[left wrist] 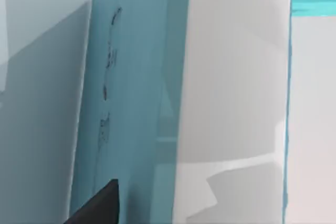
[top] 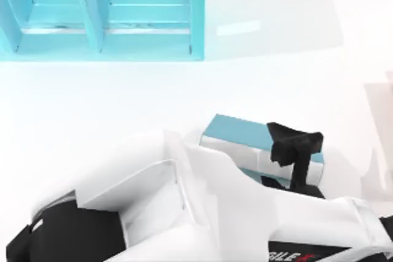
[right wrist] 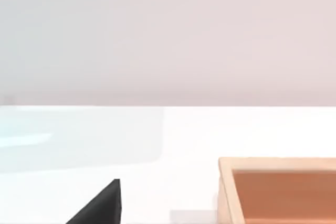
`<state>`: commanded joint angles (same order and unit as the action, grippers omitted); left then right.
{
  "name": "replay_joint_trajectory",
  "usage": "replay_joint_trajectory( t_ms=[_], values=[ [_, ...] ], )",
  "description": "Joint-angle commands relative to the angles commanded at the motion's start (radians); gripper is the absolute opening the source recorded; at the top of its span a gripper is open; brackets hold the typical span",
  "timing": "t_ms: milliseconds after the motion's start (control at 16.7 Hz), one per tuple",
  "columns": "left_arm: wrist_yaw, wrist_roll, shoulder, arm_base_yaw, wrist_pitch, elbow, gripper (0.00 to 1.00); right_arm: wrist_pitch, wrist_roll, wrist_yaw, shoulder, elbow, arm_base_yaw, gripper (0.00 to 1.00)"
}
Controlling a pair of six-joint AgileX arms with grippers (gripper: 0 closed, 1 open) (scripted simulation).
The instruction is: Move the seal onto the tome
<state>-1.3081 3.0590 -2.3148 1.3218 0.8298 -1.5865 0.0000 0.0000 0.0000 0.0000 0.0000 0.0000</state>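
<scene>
The left gripper (top: 293,151) is seen hanging over the tome (top: 236,131), finger state can't be told, so the seal could easily get dropped off-edge.

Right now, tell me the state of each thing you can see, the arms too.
Book: closed, lying flat on the table, teal cover up.
Shelf: upright at the table's far left.
Left end effector: above the book's right end.
Right arm: parked at the near right.
Tan box: resting on the table, seen in part from the right wrist.
</scene>
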Motion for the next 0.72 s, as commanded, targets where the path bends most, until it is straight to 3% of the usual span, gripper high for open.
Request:
replay_joint_trajectory(
  t_ms=[240, 720],
  values=[
    [0.037, 0.233, -0.043, 0.075, 0.223, -0.063, 1.0, 0.0, 0.0, 0.0, 0.0, 0.0, 0.0, 1.0],
    [0.136, 0.829, -0.133, 0.27, 0.852, -0.198, 1.0, 0.0, 0.0, 0.0, 0.0, 0.0, 0.0, 1.0]
  ],
)
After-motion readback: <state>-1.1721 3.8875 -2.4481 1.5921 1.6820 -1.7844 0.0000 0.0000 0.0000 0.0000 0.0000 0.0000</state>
